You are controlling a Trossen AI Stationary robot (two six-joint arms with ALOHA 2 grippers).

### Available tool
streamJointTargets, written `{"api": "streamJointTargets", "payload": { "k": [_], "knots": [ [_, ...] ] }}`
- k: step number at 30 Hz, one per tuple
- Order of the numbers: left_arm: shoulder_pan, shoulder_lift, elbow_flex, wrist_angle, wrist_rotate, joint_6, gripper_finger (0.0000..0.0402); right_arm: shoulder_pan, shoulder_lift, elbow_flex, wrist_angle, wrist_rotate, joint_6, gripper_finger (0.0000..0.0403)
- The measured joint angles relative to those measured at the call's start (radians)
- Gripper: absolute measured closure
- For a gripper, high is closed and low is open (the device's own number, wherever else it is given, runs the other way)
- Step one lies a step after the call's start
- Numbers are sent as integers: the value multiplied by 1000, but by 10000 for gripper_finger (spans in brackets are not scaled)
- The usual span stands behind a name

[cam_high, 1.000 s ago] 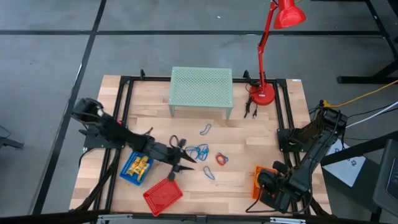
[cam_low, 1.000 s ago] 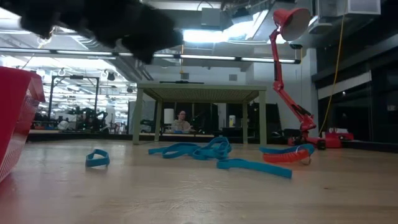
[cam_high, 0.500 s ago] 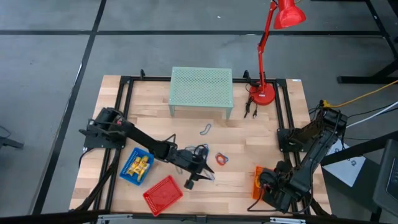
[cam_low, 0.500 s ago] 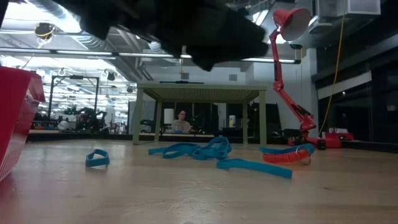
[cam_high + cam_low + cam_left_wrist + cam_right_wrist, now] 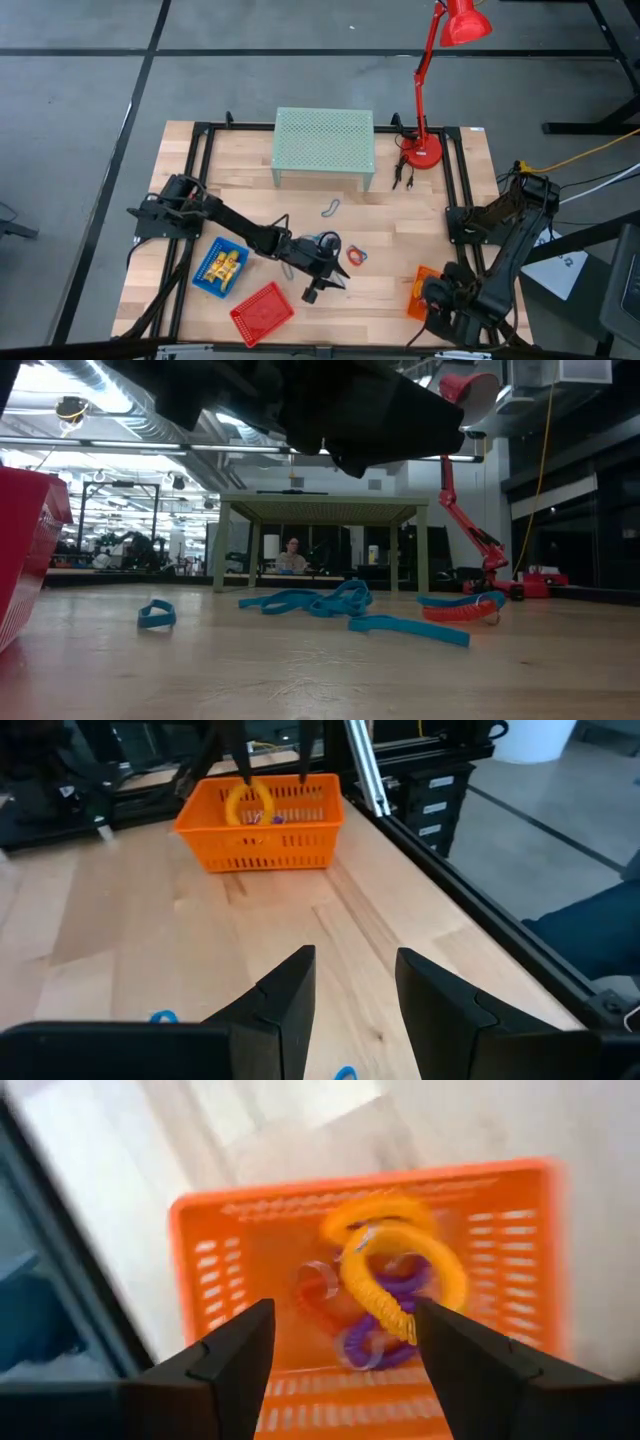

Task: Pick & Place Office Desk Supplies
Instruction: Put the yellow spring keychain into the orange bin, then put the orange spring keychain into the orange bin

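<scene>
Right gripper [image 5: 340,1370], jaws spread, hangs over orange basket [image 5: 250,1230] holding coiled rings [image 5: 400,1270]; left gripper [image 5: 350,1010], parted and empty, hovers near blue loops [image 5: 322,242].

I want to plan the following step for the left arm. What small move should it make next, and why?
Probably lower the left gripper straight down toward the blue loops on the table. Its fingers stand apart with nothing between them, and it hangs above that pile, clear of the wood. The right gripper is open over the orange basket, so it needs no help.
</scene>
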Motion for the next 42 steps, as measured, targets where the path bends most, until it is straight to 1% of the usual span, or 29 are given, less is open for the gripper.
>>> {"api": "streamJointTargets", "payload": {
  "k": [2,5,7,9,11,13,15,17,18,19,21,24,25,28,33,35,40,42],
  "knots": [
    [6,0,0,0,11,-8,265,-3,-1,26,-55,10,33,163],
    [13,0,0,0,26,-8,265,-5,-1,51,-81,23,32,163],
    [16,0,0,1,26,-9,265,-4,-2,52,-145,-22,92,163],
    [16,0,0,2,26,-8,265,-4,-1,51,-132,-23,87,163],
    [16,0,0,5,26,-8,265,-1,-1,52,-173,-41,138,163],
    [15,-1,0,1,28,-13,265,-2,1,55,-127,-33,114,163],
    [15,-1,0,-1,37,-13,265,-1,0,56,-152,-25,145,163],
    [15,-1,0,-8,40,-14,265,-4,1,56,-98,-1,103,163],
    [15,-1,0,-8,39,-14,265,-4,1,60,-98,10,104,163],
    [16,-1,0,-9,40,-13,265,-4,0,59,-114,9,107,163],
    [16,-1,0,-13,39,-16,265,-8,1,56,-78,10,80,163],
    [16,-1,0,-14,39,-15,265,-10,1,56,-135,-20,95,163],
    [16,-1,0,-11,39,-16,265,-10,1,56,-119,-14,91,163],
    [21,-1,0,-4,31,-29,265,-10,-9,58,-115,54,80,163],
    [35,-1,7,-127,25,-90,265,-13,-10,58,-117,128,70,163],
    [26,-1,8,-131,34,-90,265,-15,-8,58,-115,170,69,163],
    [12,-1,8,-139,48,-68,265,-24,-9,58,-116,318,58,163],
    [15,0,8,-141,81,-61,265,-30,-9,58,-116,358,49,163]
  ]
}}
